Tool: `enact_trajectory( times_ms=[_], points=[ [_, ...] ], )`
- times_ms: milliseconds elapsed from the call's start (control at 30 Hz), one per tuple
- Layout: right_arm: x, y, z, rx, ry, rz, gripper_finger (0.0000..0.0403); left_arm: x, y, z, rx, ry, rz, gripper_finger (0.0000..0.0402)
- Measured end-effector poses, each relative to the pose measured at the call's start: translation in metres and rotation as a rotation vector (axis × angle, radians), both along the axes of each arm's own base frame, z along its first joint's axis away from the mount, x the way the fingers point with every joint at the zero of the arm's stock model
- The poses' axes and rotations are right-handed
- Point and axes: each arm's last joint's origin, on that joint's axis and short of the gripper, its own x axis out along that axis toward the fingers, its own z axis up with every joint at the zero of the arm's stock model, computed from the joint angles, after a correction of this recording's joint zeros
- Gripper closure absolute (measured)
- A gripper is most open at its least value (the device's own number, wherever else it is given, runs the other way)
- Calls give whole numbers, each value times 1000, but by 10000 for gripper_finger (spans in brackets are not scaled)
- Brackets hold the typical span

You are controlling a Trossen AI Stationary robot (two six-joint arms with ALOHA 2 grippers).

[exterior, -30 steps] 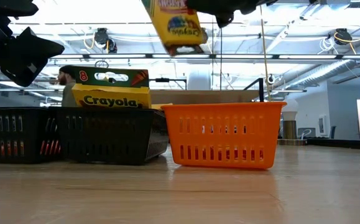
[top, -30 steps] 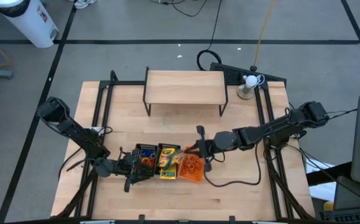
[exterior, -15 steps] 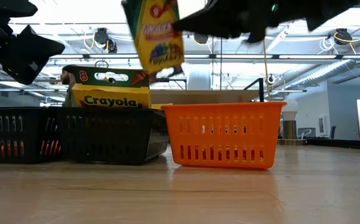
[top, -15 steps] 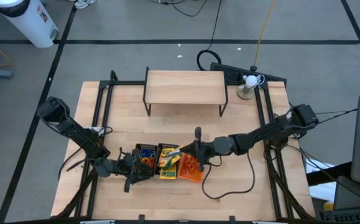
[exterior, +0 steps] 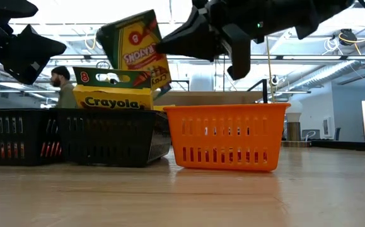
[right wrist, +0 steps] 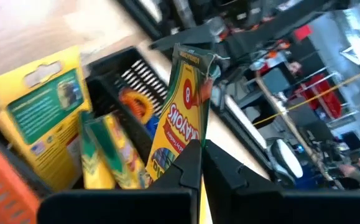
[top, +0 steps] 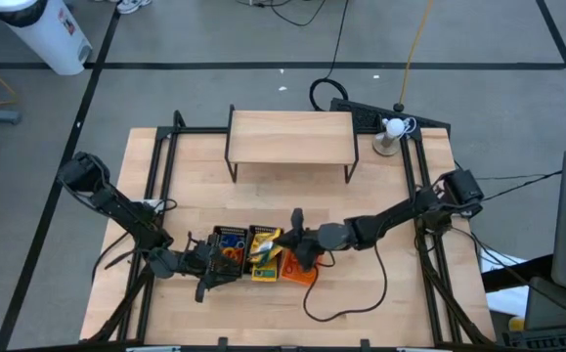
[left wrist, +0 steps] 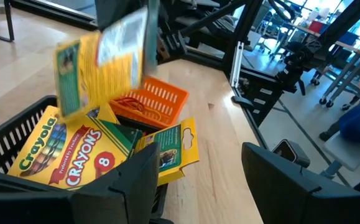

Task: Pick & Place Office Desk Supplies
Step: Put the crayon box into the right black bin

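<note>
While you look across the tabletop, your nearest things are three mesh trays in a row: the orange tray (exterior: 226, 135) at the right, a black tray (exterior: 110, 135) touching it at the middle, and a second black tray (exterior: 9, 135) at the left. A crayon box (exterior: 113, 94) stands up out of the middle tray, its "Crayola" face toward you. Above it, your right gripper (top: 281, 242) has its fingers pinched shut on another crayon box (exterior: 135, 47), held tilted over the middle tray and clear of the boxes below. From above, that held box (top: 266, 244) sits over the middle tray. Your left gripper (top: 204, 266) hangs with its fingers spread and nothing between them, beside the left black tray, where rubber bands (top: 230, 252) lie. Farther back stand a wooden shelf (top: 290, 139) and, near the far right corner, a white ball (top: 394, 127) on its stand.
</note>
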Motion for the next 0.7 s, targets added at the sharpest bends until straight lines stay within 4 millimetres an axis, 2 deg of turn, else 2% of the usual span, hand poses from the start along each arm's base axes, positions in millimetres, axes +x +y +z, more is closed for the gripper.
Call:
enact_trajectory(
  times_ms=[433, 533, 700],
  points=[
    [1, 8, 1, -53, 51, 33, 403, 0, 0, 0, -5, 0, 3, 172],
    [1, 9, -1, -43, 76, 90, 401, 0, 0, 0, -7, 1, 3, 172],
    [0, 11, -2, -37, 83, 140, 374, 0, 0, 0, -11, 1, 5, 172]
  ],
)
